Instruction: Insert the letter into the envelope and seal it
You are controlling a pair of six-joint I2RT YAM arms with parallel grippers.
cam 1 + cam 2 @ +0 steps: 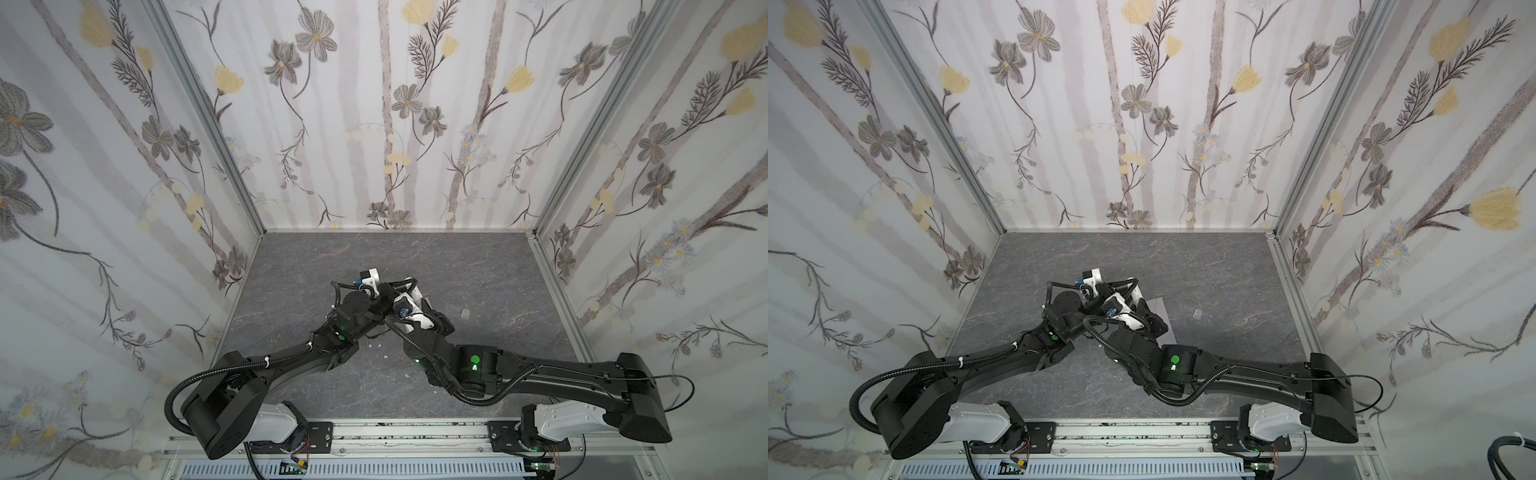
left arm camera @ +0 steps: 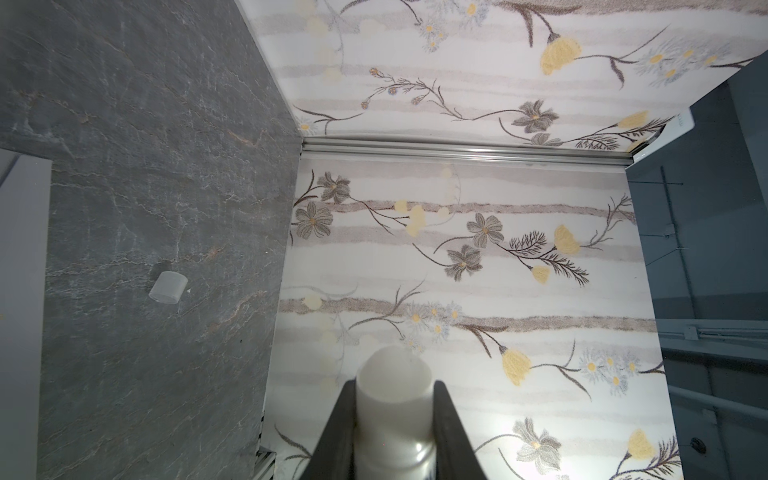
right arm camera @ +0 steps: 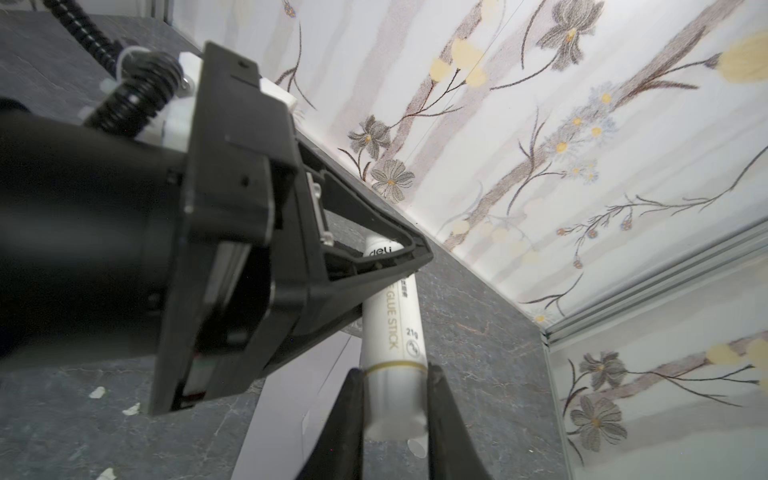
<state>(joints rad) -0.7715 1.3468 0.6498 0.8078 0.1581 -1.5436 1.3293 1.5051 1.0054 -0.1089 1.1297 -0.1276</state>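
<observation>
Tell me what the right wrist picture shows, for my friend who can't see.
The right gripper and left gripper each pinch one end of a white glue stick, above the grey table.

envelope (image 1: 1162, 311) hidden beneath the right arm (image 1: 1177, 359), one corner showing; glue stick (image 2: 392, 415) — partly hidden by the grippers

The only writing I can read from here is on the white glue stick (image 3: 390, 332), in the right wrist view. Near one end I make out the brand "deli" in grey. Along the barrel runs "GLUE STICK" in gold capitals, with "21g" beside it. A few small characters and a round symbol are too small for me to read.
</observation>
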